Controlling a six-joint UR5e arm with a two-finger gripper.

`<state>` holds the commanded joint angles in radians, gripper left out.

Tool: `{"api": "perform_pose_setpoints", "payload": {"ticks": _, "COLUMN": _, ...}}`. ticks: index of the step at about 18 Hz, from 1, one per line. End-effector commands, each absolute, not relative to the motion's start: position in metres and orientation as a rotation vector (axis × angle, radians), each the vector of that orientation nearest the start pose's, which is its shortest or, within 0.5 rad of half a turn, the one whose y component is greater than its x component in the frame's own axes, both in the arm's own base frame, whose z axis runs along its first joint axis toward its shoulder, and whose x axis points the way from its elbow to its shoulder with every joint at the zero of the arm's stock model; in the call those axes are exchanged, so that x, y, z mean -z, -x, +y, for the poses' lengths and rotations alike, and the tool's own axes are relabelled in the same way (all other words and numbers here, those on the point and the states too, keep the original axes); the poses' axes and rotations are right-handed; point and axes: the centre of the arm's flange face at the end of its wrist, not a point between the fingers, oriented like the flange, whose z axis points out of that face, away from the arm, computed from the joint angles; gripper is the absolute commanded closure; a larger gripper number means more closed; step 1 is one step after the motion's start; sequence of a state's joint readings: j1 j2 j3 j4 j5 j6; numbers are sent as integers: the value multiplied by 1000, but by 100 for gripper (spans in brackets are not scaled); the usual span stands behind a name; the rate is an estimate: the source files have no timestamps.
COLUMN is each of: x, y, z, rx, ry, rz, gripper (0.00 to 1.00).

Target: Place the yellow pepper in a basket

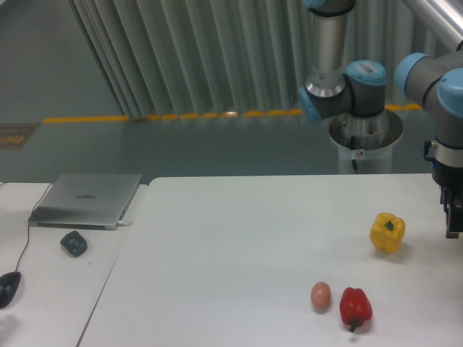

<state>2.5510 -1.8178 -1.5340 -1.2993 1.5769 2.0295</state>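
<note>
The yellow pepper sits on the white table toward its right side, well apart from the red pepper and the brown egg nearer the front. The pincer hangs at the right edge of the view, just beside the pepper; whether its fingers are apart or together I cannot tell (the frame crops it). No basket is visible. The approach probably calls for centring over the pepper's blocky body, clear of the stem, then closing gently, since glossy skin may slip.

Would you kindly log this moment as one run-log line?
stage: pre-grasp | yellow pepper: on table, untouched | hand: right of pepper, at frame edge, state unclear | basket: not in view | nearby: red pepper, egg
</note>
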Motion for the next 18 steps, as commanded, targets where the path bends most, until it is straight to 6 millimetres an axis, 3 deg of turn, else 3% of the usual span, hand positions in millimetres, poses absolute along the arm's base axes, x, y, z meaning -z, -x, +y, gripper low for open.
{"api": "perform_pose_setpoints", "payload": {"ticks": 6, "x": -399, "y": 414, "z": 445, "rx": -84, "ry": 2722, "rz": 1564, "gripper": 0}}
{"api": "perform_pose_setpoints", "payload": {"ticks": 12, "x": -384, "y": 404, "z": 449, "rx": -32, "ry": 2799, "rz": 1274, "gripper": 0}}
{"api": "perform_pose_setpoints", "payload": {"ticks": 18, "x": -381, "y": 404, "z": 447, "rx": -20, "ry": 2801, "rz": 1269, "gripper": 0}}
